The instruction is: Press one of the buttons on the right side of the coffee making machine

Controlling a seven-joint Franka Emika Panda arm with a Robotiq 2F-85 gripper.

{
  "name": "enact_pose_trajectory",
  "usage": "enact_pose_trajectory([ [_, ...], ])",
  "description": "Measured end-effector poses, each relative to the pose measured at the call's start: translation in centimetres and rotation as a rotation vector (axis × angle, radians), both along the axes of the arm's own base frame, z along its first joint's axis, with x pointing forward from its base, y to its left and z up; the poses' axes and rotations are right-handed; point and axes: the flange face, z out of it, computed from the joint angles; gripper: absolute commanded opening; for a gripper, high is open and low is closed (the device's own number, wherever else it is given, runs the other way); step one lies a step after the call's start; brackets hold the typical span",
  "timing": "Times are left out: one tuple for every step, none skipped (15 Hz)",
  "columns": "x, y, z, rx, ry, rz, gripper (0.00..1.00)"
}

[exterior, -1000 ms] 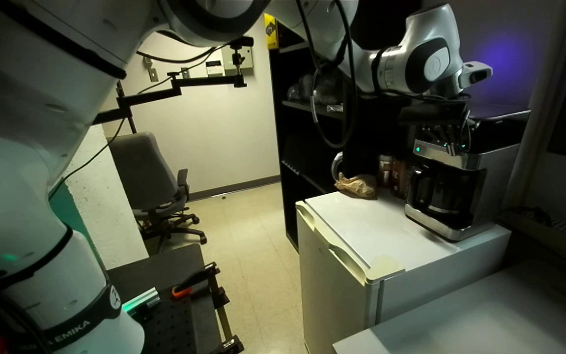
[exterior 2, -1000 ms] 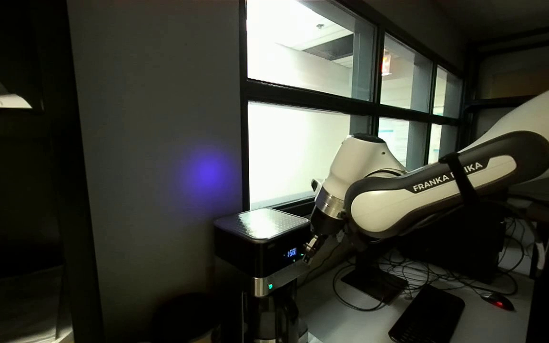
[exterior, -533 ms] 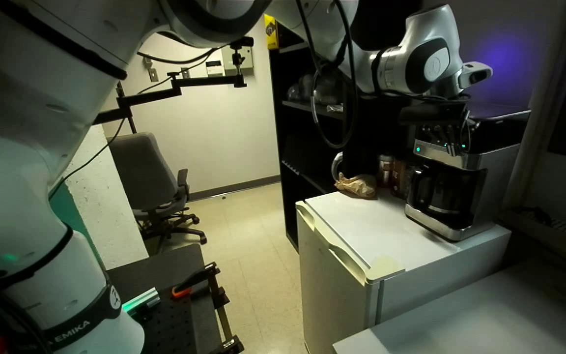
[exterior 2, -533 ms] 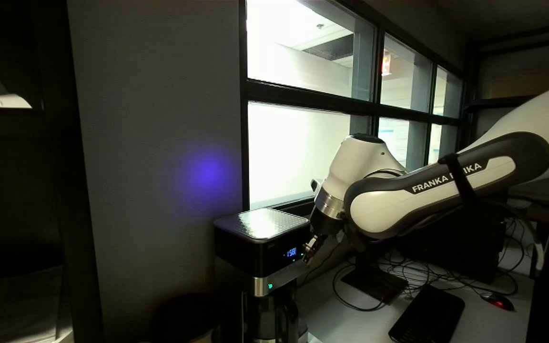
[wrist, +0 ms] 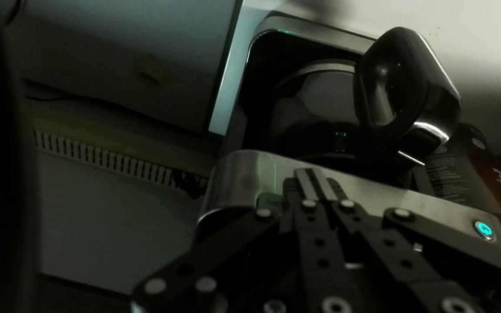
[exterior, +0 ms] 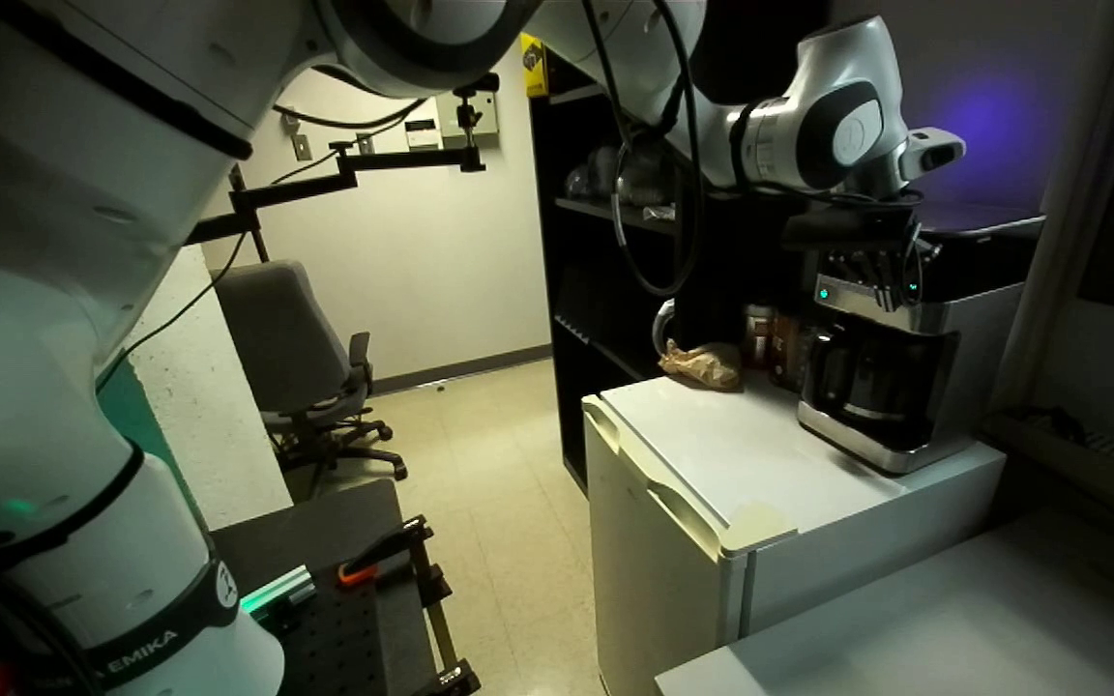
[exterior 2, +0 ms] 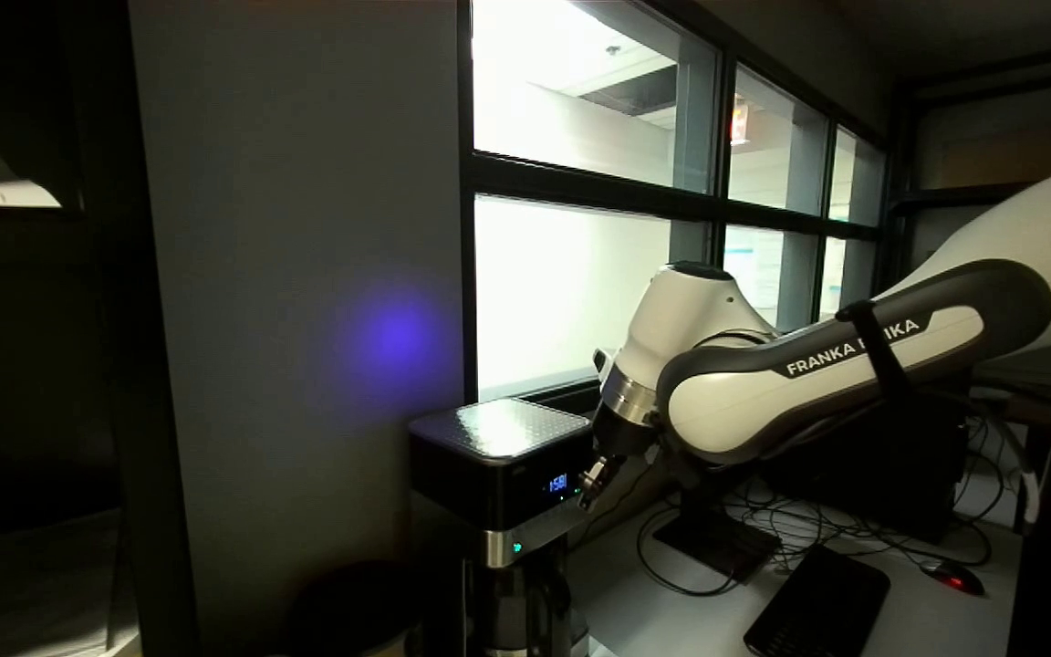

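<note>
The black-and-silver coffee making machine (exterior: 982,358) stands on a white fridge; it also shows in an exterior view (exterior 2: 452,479) and in the wrist view (wrist: 442,211). A blue display (exterior 2: 558,483) is lit on its black front, with small green lights beside it. A round lit button (wrist: 484,229) sits at one end of the silver band. My gripper (wrist: 313,184) is shut and empty, fingertips together in front of the silver band near its other end. In both exterior views the gripper (exterior: 891,298) (exterior 2: 587,500) is close to the panel; contact cannot be told. The fingers hide part of the panel.
The glass carafe (wrist: 320,102) and its black handle sit below the band. A brown paper bag (exterior: 702,364) and jars (exterior: 758,333) stand beside the machine on the fridge (exterior: 712,454). A desk with a keyboard (exterior 2: 817,602), mouse (exterior 2: 950,577) and cables lies alongside.
The arm and the shut gripper have moved slightly down. A green light beside the fingers in an exterior view is now hidden behind them. The machine has not moved.
</note>
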Motion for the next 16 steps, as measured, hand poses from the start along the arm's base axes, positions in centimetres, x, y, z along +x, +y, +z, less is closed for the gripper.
enact_pose_trajectory([
  [0.0,0.0,-0.2,0.000,0.002,0.000,0.00],
  [0.1,0.0,-0.5,0.000,0.004,0.000,0.00],
  [0.1,0.0,-0.9,0.000,0.006,0.001,0.00],
  [0.2,0.0,-1.0,0.000,0.008,0.001,0.00],
  [0.2,0.1,-1.0,0.000,0.008,0.001,0.00],
  [0.2,0.1,-1.0,0.000,0.007,0.001,0.00],
  [0.2,0.1,-1.0,0.000,0.007,0.001,0.00],
  [0.2,0.1,-1.0,0.000,0.007,0.001,0.00],
  [0.2,0.1,-1.0,0.000,0.006,0.001,0.00],
  [0.1,0.1,-1.0,0.001,0.004,0.001,0.00],
  [0.1,0.0,-1.0,0.002,-0.002,0.002,0.00],
  [0.0,0.0,-1.0,0.003,-0.007,0.003,0.00],
  [-0.1,0.0,-1.0,0.004,-0.016,0.005,0.00],
  [-0.3,0.0,-0.9,0.006,-0.027,0.008,0.00],
  [-0.6,0.0,-0.7,0.007,-0.041,0.010,0.00],
  [-0.9,0.1,-0.4,0.009,-0.056,0.015,0.00],
])
